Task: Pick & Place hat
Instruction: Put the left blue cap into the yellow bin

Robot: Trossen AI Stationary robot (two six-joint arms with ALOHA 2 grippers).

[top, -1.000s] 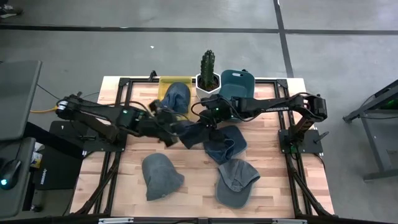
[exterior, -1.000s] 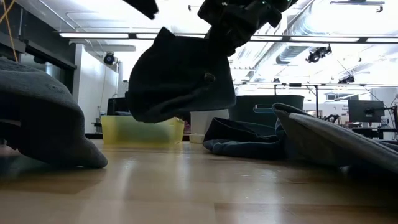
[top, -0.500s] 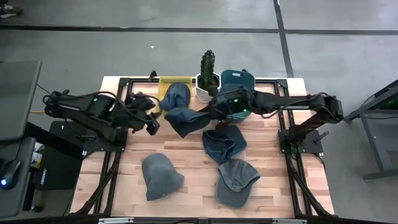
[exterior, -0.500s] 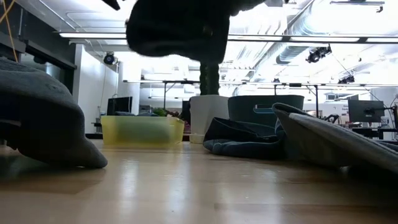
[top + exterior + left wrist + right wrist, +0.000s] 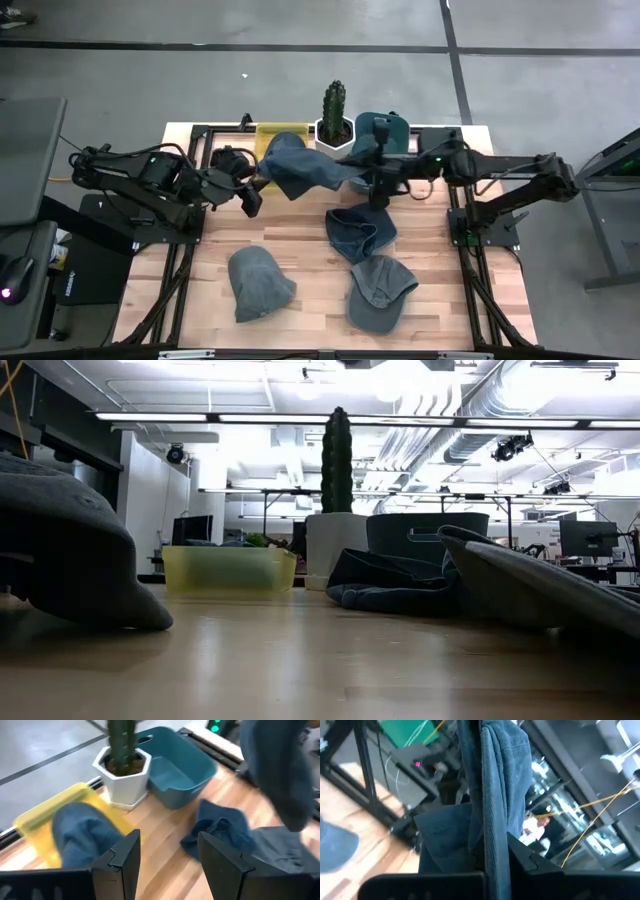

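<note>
A blue hat [image 5: 305,170] hangs in the air over the far middle of the table, with my right gripper [image 5: 366,178] shut on it at its right end. A second blue hat [image 5: 286,146] lies in the yellow bin [image 5: 266,130]. On the table lie a dark blue hat [image 5: 360,232] and two grey hats [image 5: 260,283] [image 5: 380,292]. My left gripper [image 5: 248,197] stands open to the left of the raised hat, with nothing between its fingers [image 5: 125,857]. Neither gripper shows in the low view. My right gripper pinches the raised hat's right-hand edge [image 5: 492,820] between its two fingers, with folded cloth in the gap. The fingers come level from the table's right. The hat is lifted clear of the table and stretches away from the fingers toward the yellow bin [image 5: 35,817].
A cactus [image 5: 335,104] in a white pot [image 5: 335,133] and a teal bin [image 5: 385,130] stand at the far edge, right of the yellow bin. Black frame rails [image 5: 200,150] run along the table's sides. Bare wood [image 5: 310,280] lies between the two grey hats.
My right gripper has risen and gone toward the table's far and right edges, rolling its wrist. It has carried the blue hat up out of the low view. My left gripper has drawn back toward the table's left, away from that hat.
</note>
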